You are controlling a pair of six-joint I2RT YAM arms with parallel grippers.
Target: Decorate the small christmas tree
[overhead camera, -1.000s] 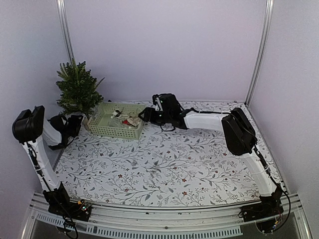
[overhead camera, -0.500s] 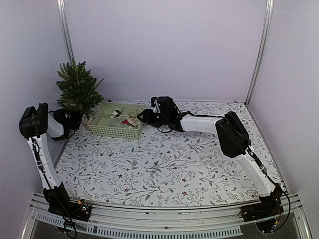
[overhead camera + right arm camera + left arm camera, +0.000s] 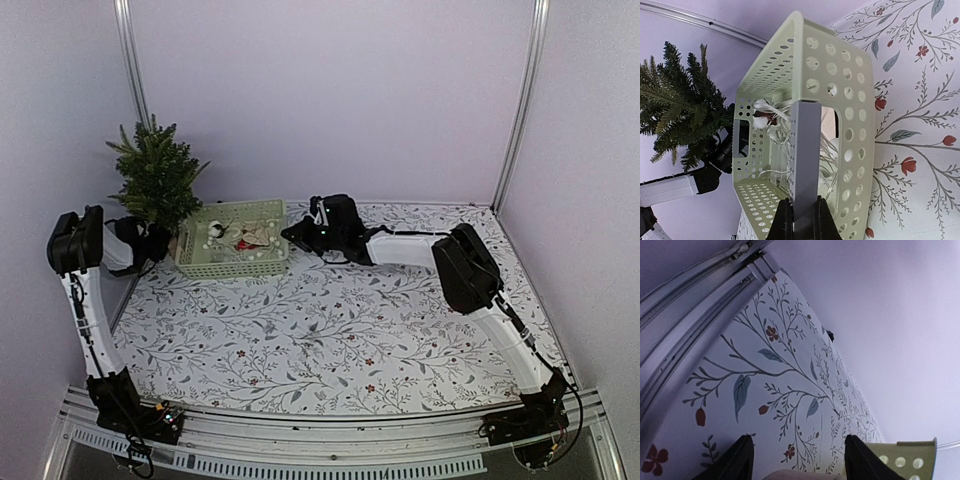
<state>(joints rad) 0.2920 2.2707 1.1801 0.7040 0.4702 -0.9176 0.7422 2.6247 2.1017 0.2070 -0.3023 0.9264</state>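
Note:
The small christmas tree [image 3: 158, 180] stands at the back left corner; in the right wrist view its dark green branches [image 3: 680, 110] show beyond the basket. A pale green perforated basket [image 3: 232, 262] holds white string lights and small ornaments [image 3: 240, 238]. It sits on the table. My right gripper [image 3: 300, 232] is shut on the basket's right wall [image 3: 805, 150], the fingers [image 3: 802, 202] pinching it. My left gripper [image 3: 150, 243] is open low beside the tree's foot, nothing gripped [image 3: 798, 437]. A tan rounded edge [image 3: 790, 475] shows between its fingers.
The floral tablecloth [image 3: 340, 330] covers the table. The back wall and metal frame rails [image 3: 695, 295] close in the left corner. A corner of the basket [image 3: 912, 457] sits just right of the left gripper.
My right gripper has shut on the basket's right wall. The left arm has drawn in closer to the tree's foot.

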